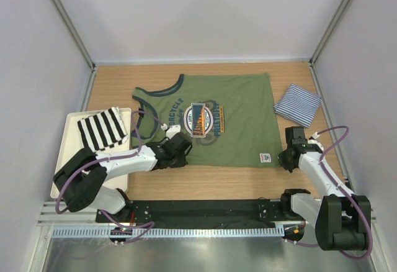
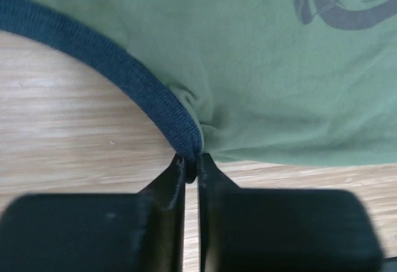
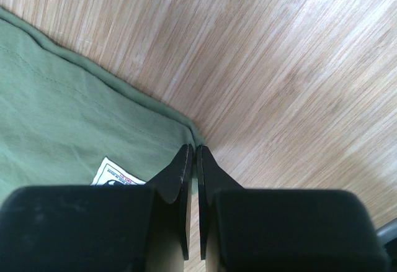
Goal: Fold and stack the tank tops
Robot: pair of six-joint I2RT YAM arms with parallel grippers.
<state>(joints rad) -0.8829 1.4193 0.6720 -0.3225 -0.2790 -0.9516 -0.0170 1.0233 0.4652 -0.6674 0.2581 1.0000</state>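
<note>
The olive green tank top [image 1: 211,120] with navy trim and a chest print lies spread flat on the wooden worktop [image 1: 205,182], not yet folded. Just off its far right corner sits a thin-striped navy-and-white top [image 1: 298,104], already a folded square. To its left, a white tray [image 1: 68,172] holds a folded, boldly striped black-and-white cloth [image 1: 102,129]. The jaws of the left arm [image 1: 124,159] pinch the olive top's navy armhole trim [image 2: 124,79]. Those of the right arm [image 1: 316,169] are closed to a slit on its near right hem corner. By my judgement one top is done, and this fold and the stacking remain.
</note>
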